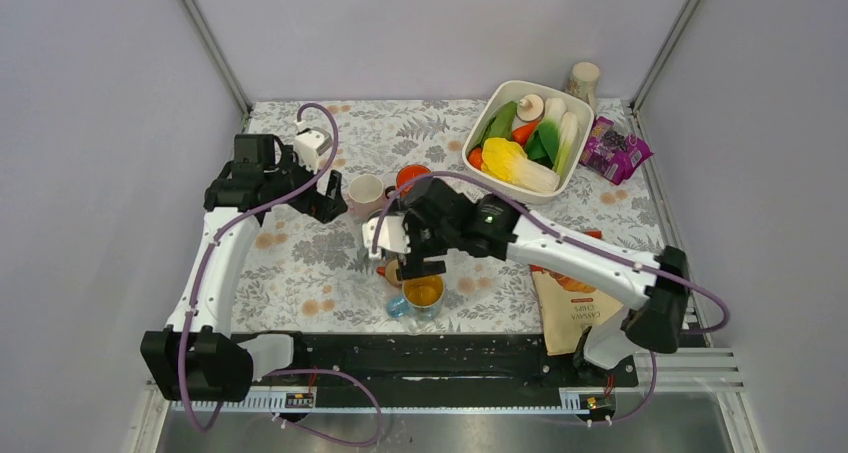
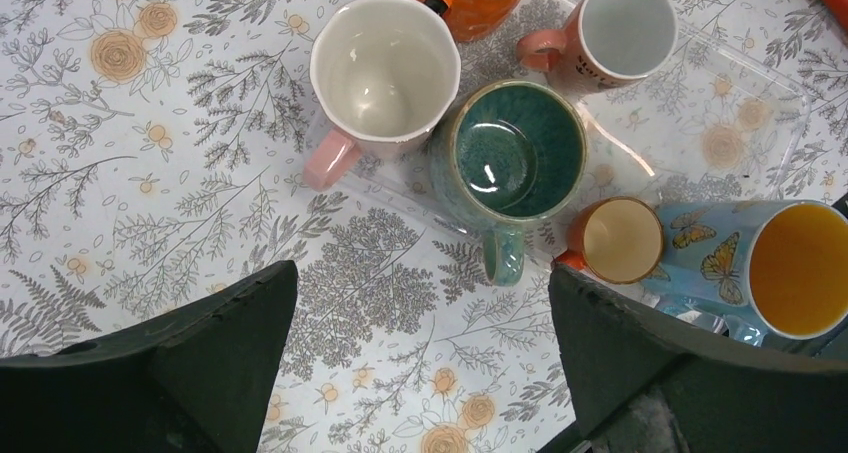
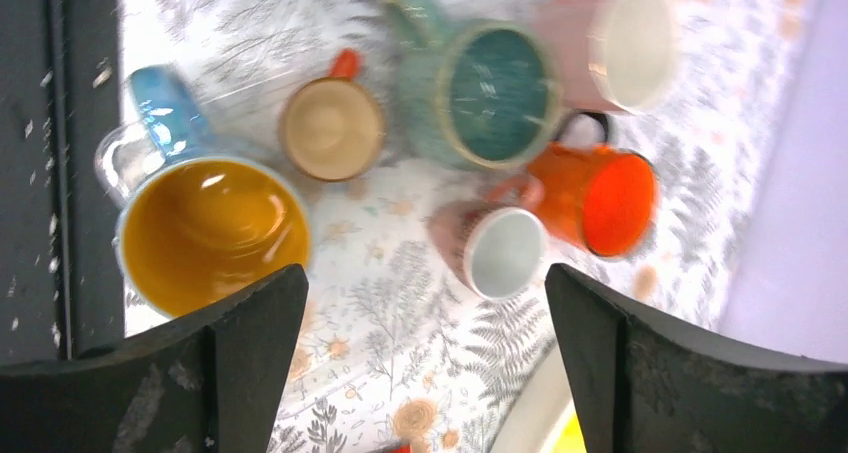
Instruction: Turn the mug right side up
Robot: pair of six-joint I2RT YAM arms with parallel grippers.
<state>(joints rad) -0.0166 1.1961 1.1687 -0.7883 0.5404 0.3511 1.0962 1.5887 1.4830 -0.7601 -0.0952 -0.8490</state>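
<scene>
Several mugs stand close together with their mouths facing up. They are a white mug with a pink handle (image 2: 385, 78), a teal mug (image 2: 518, 151), an orange mug (image 3: 600, 198), a small pink mug with a grey inside (image 3: 500, 253), a small orange mug with a tan inside (image 3: 330, 128) and a blue butterfly mug with a yellow inside (image 3: 210, 233). My left gripper (image 2: 420, 273) is open and empty above the cloth, near the white mug (image 1: 365, 191). My right gripper (image 3: 427, 270) is open and empty above the group, just over the blue mug (image 1: 423, 291).
A clear plastic tray (image 2: 720, 83) lies under some of the mugs. A white tub of toy vegetables (image 1: 525, 138) stands at the back right. A purple packet (image 1: 615, 151) lies beside it. A chips bag (image 1: 572, 308) lies at the front right. A cream cup (image 1: 583, 81) stands at the back.
</scene>
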